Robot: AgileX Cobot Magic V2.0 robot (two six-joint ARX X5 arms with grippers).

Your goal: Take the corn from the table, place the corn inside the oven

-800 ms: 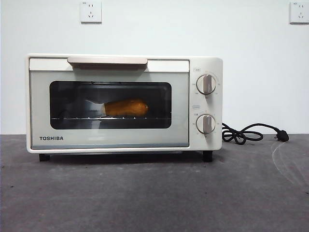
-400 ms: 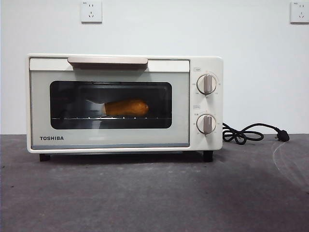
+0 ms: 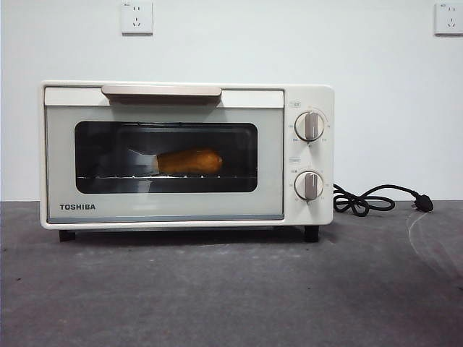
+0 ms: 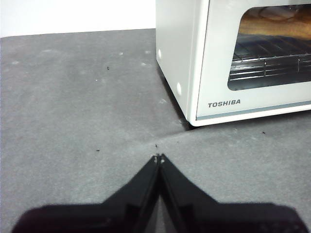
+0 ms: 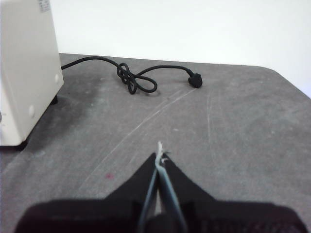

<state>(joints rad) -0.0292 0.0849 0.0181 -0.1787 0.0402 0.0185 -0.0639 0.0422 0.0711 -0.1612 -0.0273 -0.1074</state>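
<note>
Table (image 3: 231,289), both arms low, jaws together

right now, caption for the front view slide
Corn on the rack inside the closed oven, unplugged cord on the table.

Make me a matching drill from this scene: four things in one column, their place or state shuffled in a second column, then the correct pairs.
Things:
1. corn
2. power cord
3. oven door
4. left gripper

Places or states:
A. coiled on the table beside the oven, unplugged
B. shut, empty, above bare table off the oven's corner
C. lying on the wire rack behind the glass
D. closed, handle along its top

Pairs: 1-C, 2-A, 3-D, 4-B
</note>
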